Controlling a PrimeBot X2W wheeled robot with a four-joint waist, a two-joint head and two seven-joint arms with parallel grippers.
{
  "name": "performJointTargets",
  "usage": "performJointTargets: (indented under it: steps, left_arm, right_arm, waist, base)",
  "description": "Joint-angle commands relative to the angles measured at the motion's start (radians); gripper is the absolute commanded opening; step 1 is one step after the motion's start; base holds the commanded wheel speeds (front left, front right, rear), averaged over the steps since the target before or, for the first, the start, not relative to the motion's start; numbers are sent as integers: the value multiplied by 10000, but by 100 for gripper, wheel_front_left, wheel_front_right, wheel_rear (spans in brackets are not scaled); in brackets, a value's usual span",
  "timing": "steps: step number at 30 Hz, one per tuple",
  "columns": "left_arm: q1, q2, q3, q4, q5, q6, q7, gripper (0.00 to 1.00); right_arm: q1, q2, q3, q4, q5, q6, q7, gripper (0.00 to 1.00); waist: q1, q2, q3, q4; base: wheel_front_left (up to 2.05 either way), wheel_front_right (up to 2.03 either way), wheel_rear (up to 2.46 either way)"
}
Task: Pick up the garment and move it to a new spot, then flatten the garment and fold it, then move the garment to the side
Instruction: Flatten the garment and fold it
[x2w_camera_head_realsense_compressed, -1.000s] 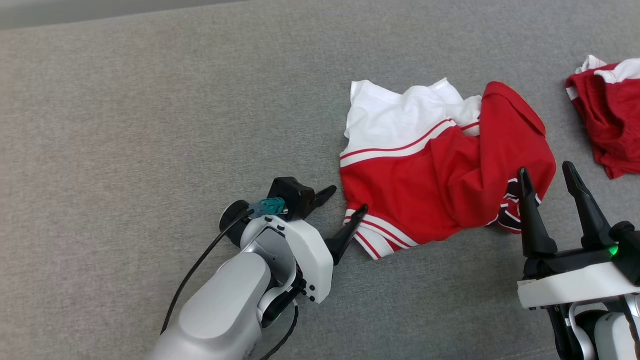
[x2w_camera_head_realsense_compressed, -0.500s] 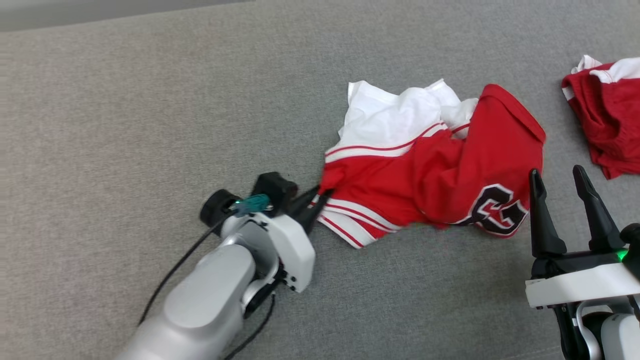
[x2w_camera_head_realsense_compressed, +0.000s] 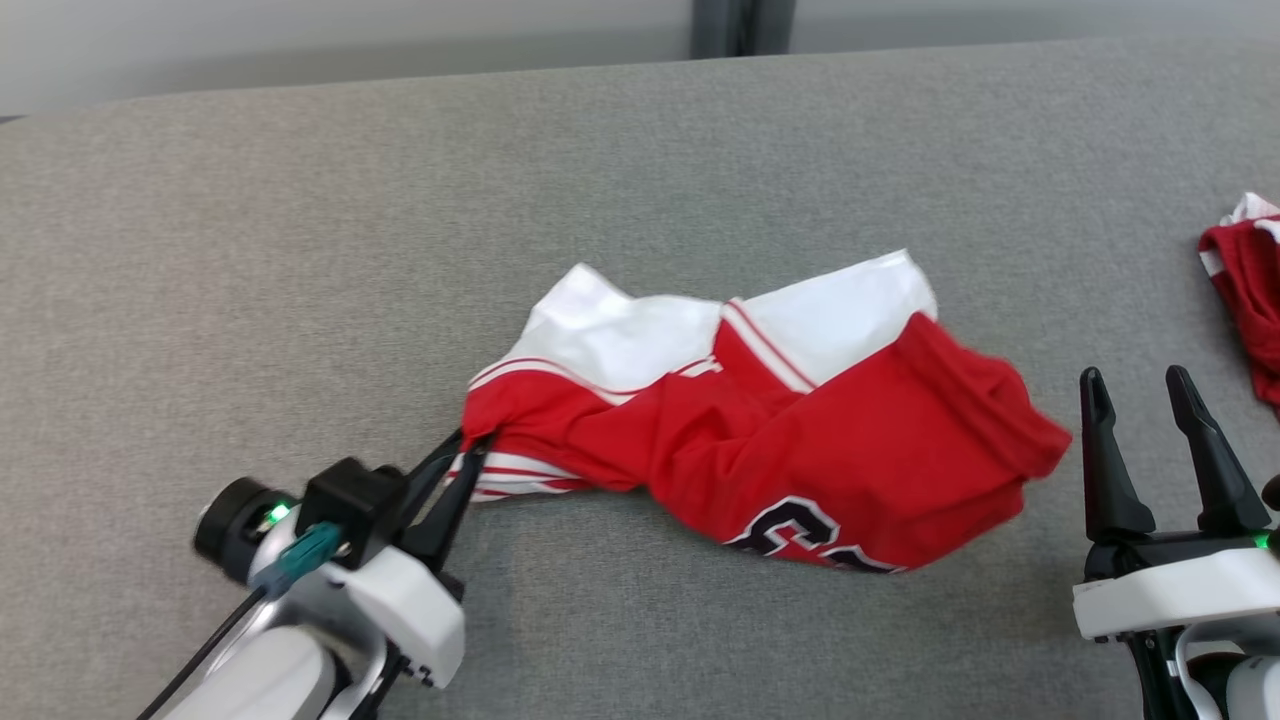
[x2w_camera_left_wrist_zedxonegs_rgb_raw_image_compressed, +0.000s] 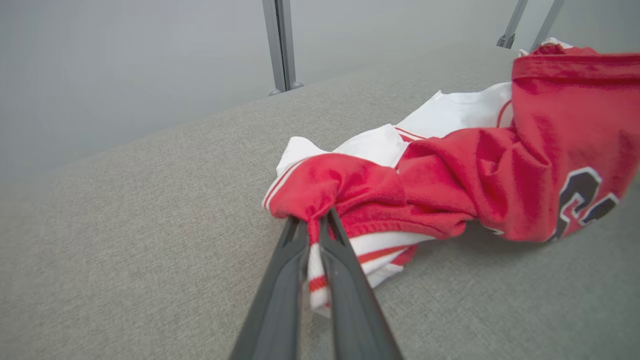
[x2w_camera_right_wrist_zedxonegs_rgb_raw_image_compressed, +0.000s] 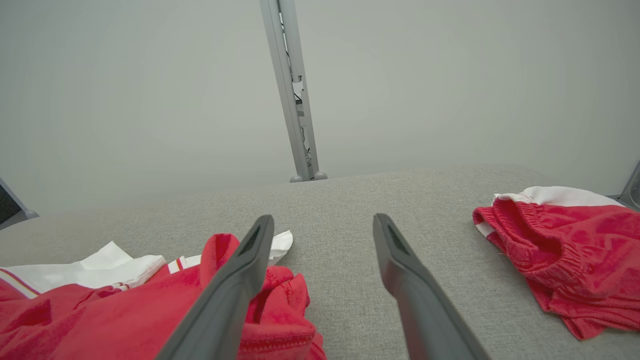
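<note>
Pinching a bunched red corner of the garment (x2w_camera_head_realsense_compressed: 800, 440), the left gripper (x2w_camera_head_realsense_compressed: 468, 447) is shown with its two dark fingers pressed together on the cloth. A striped white hem is seen hanging just below the fingertips in the left wrist view. From this pinch point the garment is spread toward three o'clock in the head view. It is laid crumpled on the grey padded surface (x2w_camera_head_realsense_compressed: 300, 250), with white panels at its far side and black lettering at its near edge. The right gripper (x2w_camera_head_realsense_compressed: 1135, 374) is seen at four o'clock in the head view, its fingers spread wide with nothing held between them. The garment's red edge is found just beside it at nine o'clock; whether they touch cannot be told. A second red garment (x2w_camera_head_realsense_compressed: 1245, 290) is seen at one o'clock of the right gripper, well apart.
</note>
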Motion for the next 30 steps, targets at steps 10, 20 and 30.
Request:
performJointTargets:
  steps: [10, 20, 30]
  left_arm:
    - [2539, 1147, 911, -2282, -745, 1942, 653, 0]
    - [2998, -136, 1302, -1276, -1861, 1645, -630, 100]
    - [2461, -523, 2326, -1160, -1367, 1795, -1809, 100]
  right_arm:
    - [181, -33, -58, -155, 204, 1, 240, 100]
    - [237, -31, 8, -125, 148, 1, 376, 100]
    - [476, -31, 279, -148, -171, 1, 683, 100]
  waist:
    - [0, 0, -242, 281]
    - [0, 0, -522, 226]
    - [0, 0, -1190, 343]
  base:
    - [0, 0, 0]
    - [0, 0, 0]
    - [0, 0, 0]
